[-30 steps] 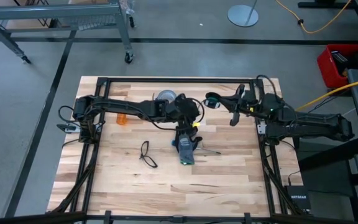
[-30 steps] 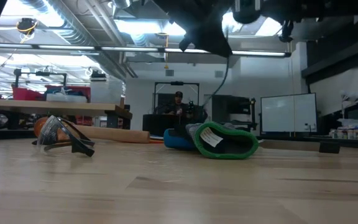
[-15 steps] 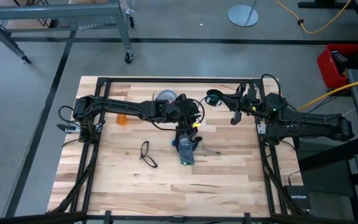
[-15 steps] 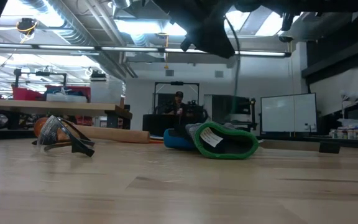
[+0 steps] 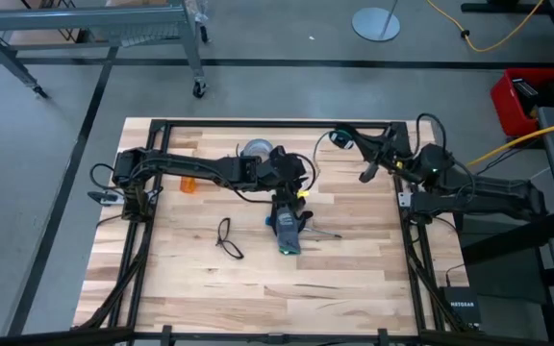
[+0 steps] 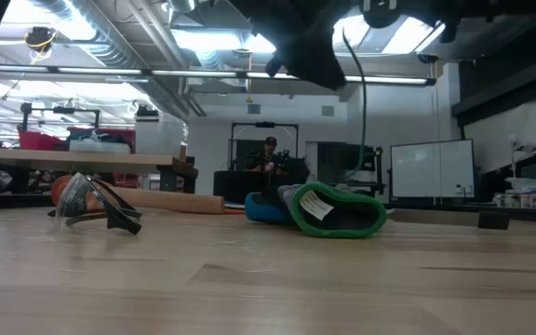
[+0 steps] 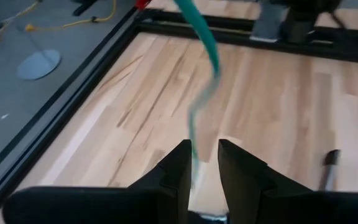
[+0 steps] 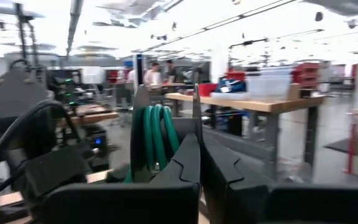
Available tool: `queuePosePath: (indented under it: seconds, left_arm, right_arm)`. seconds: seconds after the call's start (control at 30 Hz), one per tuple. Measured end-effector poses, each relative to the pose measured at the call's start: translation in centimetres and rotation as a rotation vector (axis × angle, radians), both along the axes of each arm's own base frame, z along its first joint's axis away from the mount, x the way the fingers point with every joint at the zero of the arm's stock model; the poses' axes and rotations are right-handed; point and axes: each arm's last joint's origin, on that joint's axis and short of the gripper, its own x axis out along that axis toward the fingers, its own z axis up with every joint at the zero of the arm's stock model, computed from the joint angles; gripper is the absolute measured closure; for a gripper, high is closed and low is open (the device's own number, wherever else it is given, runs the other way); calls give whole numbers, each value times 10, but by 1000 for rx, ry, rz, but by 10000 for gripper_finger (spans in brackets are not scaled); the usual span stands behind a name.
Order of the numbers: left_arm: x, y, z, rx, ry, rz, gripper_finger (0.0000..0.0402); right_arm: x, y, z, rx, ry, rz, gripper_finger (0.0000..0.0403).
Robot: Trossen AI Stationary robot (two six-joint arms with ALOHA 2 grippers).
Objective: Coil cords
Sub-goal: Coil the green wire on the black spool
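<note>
Wooden planks make up the counter (image 5: pixel 354 279), the largest thing in view, edged by a dark metal frame. Both dark arms reach in from its two sides. The left arm stretches across the far half toward the centre, and the left gripper (image 7: pixel 204 163) hangs there above the counter; its fingers (image 7: pixel 178 167) stand a narrow gap apart, with a thin green cord (image 7: pixel 202 68) running up out of that gap and away toward the far right corner. The wrist view does not make plain whether the fingers actually pinch the cord or only flank it. The right arm comes in from the right edge, and the right gripper (image 5: pixel 346 141) is raised near the far rail; its fingers (image 8: pixel 188 163) are pressed together on a bundle of green cord loops (image 8: pixel 155 138), a small coil held up off the counter.

Just below the left gripper in the high view lies a black-and-blue work glove (image 5: pixel 287 229) with a green cuff (image 6: pixel 338 209), flat on the wood. To its left, well apart, a pair of safety glasses (image 5: pixel 225 237) rests on the counter. A grey tape roll (image 5: pixel 254 149) sits near the far rail beside the left arm, and a small orange object (image 5: pixel 189 183) lies near the left arm's base.
</note>
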Motion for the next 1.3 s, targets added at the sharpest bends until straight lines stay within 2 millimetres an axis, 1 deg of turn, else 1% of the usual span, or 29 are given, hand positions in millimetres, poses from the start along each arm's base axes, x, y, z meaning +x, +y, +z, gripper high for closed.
queuePosePath:
  seconds: [0.13, 0.3, 0.4, 0.47, 0.63, 0.87, 1.0, 1.3]
  left_arm:
    - [0, 1, 0, 3, -3, 29, 329]
    - [5, 1, 6, 13, -94, 26, 329]
    - [13, 1, 8, 61, -157, 18, 329]
    - [18, 1, 5, 103, -187, 27, 329]
    - [29, 2, -8, 194, -190, 73, 338]
    - [41, 0, -25, 193, -227, 71, 361]
    - [42, -1, -27, 192, -228, 71, 366]
    - [42, 3, -31, 165, -210, 65, 361]
  right_arm:
    - [-10, 1, 3, 3, -19, -38, 402]
    - [-15, 2, 7, -4, -61, -41, 402]
    - [-15, 2, 9, -8, -82, -41, 402]
    - [-16, 2, 11, -13, -101, -41, 402]
    - [-16, 2, 11, -27, -94, -44, 402]
    - [-16, 2, 11, -29, -94, -45, 402]
    - [-16, 2, 11, -30, -95, -45, 402]
    - [-16, 2, 12, -30, -98, -44, 402]
